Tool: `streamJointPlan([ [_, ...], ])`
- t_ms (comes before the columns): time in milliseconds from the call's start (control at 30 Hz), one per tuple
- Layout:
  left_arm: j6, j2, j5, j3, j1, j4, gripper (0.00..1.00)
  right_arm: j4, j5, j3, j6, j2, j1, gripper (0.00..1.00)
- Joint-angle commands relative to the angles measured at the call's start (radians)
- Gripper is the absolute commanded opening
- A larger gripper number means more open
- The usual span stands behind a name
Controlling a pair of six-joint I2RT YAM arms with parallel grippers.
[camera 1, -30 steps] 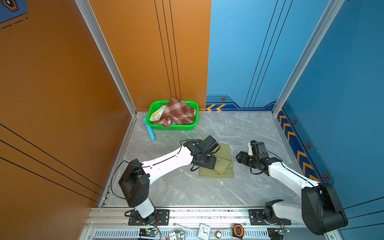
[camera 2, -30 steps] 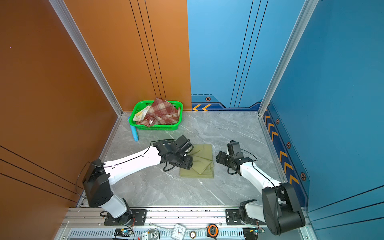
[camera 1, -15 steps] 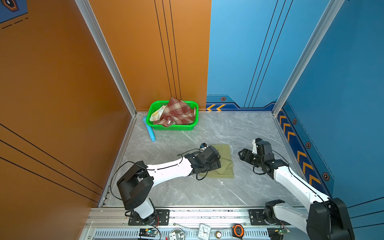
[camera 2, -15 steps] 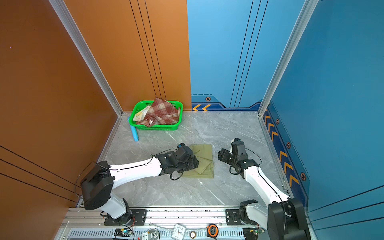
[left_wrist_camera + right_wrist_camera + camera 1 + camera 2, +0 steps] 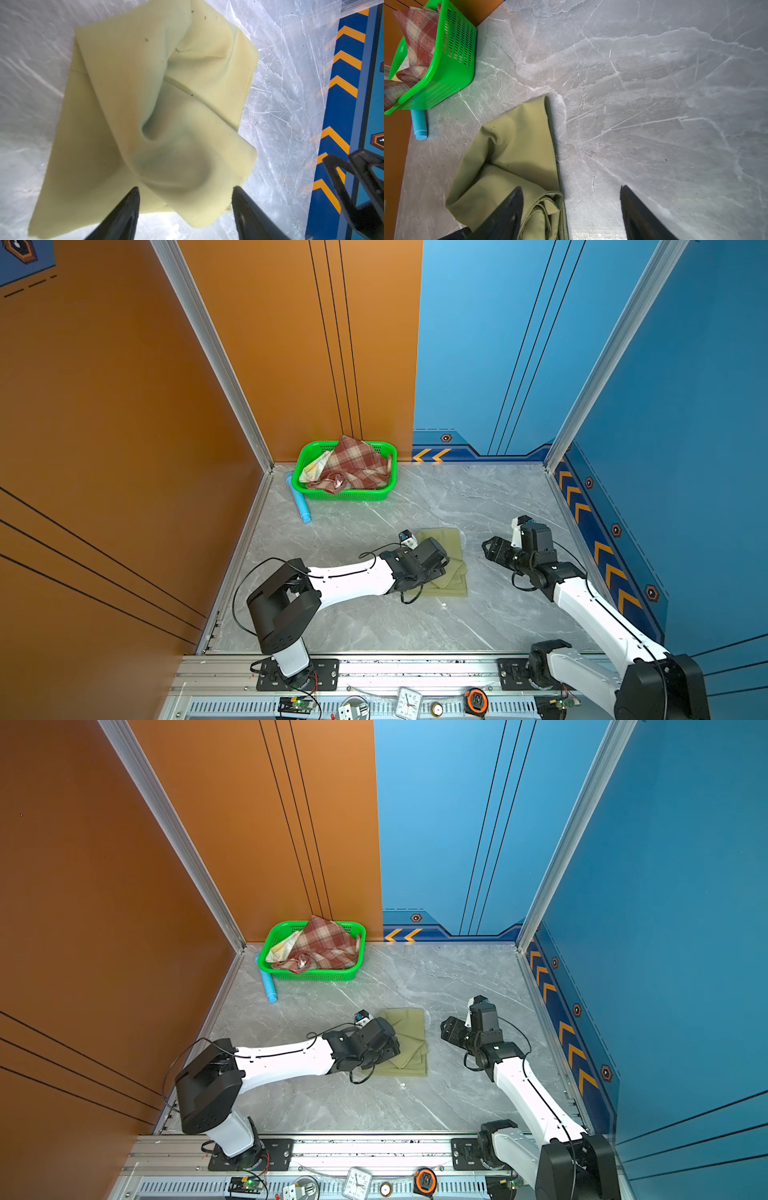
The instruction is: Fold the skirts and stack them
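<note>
Both top views: the olive skirt [image 5: 455,543] lies folded in a rough rectangle near the middle of the counter [image 5: 374,622]. The left claw [image 5: 441,570] sits over the skirt's 8 o'clock part, its arm reaching in from 8 o'clock (its tips are hidden under the wrist, so their spread cannot be read from here). The right claw [image 5: 491,549] stands at 3 o'clock of the skirt, near it but apart; its jaws are spread and nothing is in them. In the counter's 11 o'clock corner is the basket [image 5: 345,494]; the plaid skirt [image 5: 353,466] is heaped in it, and the floral skirt [image 5: 313,466] shows at the plaid's 9 o'clock side. A blue tube [image 5: 300,499] lies on the counter against the basket's 8 o'clock side.

Left wrist view: the olive skirt [image 5: 124,93] fills most of the picture, looking pale here; its top layer is rumpled into a twisted, raised fold. The left claw [image 5: 186,199] is open, fingers [image 5: 131,209] wide apart; the fold's loose corner lies between them, with neither finger pinching it. The right claw [image 5: 363,176] shows beyond the skirt's edge, over the counter.

Right wrist view: the right claw [image 5: 571,197] is open and holds nothing. One finger [image 5: 508,209] hangs above the olive skirt's [image 5: 512,149] layered edge, the other above bare counter [image 5: 654,83]. Past the skirt stand the basket [image 5: 452,52], the plaid skirt [image 5: 419,31] spilling over its rim, and the tube [image 5: 420,126] beside it.
</note>
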Motion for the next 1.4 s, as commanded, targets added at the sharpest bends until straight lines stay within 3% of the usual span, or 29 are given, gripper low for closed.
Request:
streamJointPlan([
  [0,-0.049,-0.028,-0.051,-0.021,-0.014,-0.05,0.71,0.0,-0.028,0.005,-0.014,0.013,-0.006,0.74],
  [300,-0.035,0.059,-0.035,0.025,-0.021,0.04,0.71,0.021,-0.045,-0.014,-0.008,0.007,-0.006,0.74],
  [833,0.026,0.162,-0.036,0.112,-0.005,0.043,0.69,0.034,-0.05,-0.021,-0.006,-0.003,-0.014,0.74],
  [1067,0.118,0.184,-0.053,0.24,0.039,0.024,0.69,0.033,-0.054,-0.027,-0.003,-0.013,-0.023,0.74],
  [1367,0.221,0.325,-0.009,0.434,0.119,0.036,0.7,0.012,-0.056,-0.027,-0.003,-0.024,-0.025,0.74],
])
